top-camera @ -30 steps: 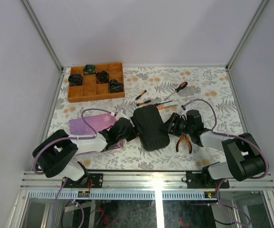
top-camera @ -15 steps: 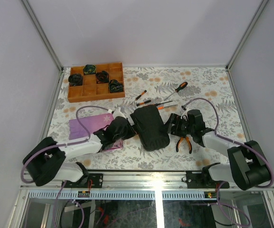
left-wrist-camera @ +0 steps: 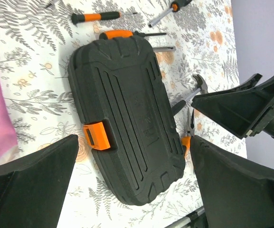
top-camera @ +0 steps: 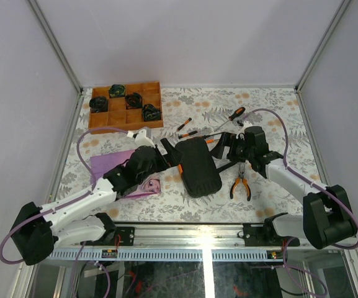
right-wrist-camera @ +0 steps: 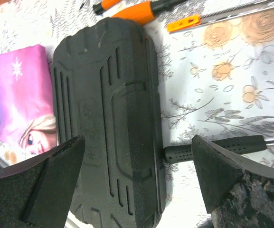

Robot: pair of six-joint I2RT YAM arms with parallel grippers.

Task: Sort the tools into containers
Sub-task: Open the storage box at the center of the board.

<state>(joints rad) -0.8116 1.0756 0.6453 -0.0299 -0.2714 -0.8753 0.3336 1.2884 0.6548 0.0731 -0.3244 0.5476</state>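
The black tool case (top-camera: pixel 198 166) lies shut in the middle of the table, its orange latch (left-wrist-camera: pixel 96 136) on its left side. My left gripper (top-camera: pixel 168 149) is open and empty above the case's far left corner; the left wrist view looks down on the case (left-wrist-camera: pixel 127 114). My right gripper (top-camera: pixel 227 146) is open and empty at the case's far right. A black-handled hammer (right-wrist-camera: pixel 212 148) lies against the case's right edge. Orange-handled pliers (top-camera: pixel 239 184) lie right of the case. Several screwdrivers (top-camera: pixel 188 133) lie just beyond it, one with an orange and black handle (top-camera: pixel 234 114).
A brown wooden compartment tray (top-camera: pixel 126 118) holding dark round items stands at the back left. A pink picture book (top-camera: pixel 110 164) lies left of the case, under my left arm. Metal frame rails border the table.
Both arms have reached out from their bases. My left gripper has risen and moved farther along the case's left side. My right gripper has moved back toward the screwdrivers.
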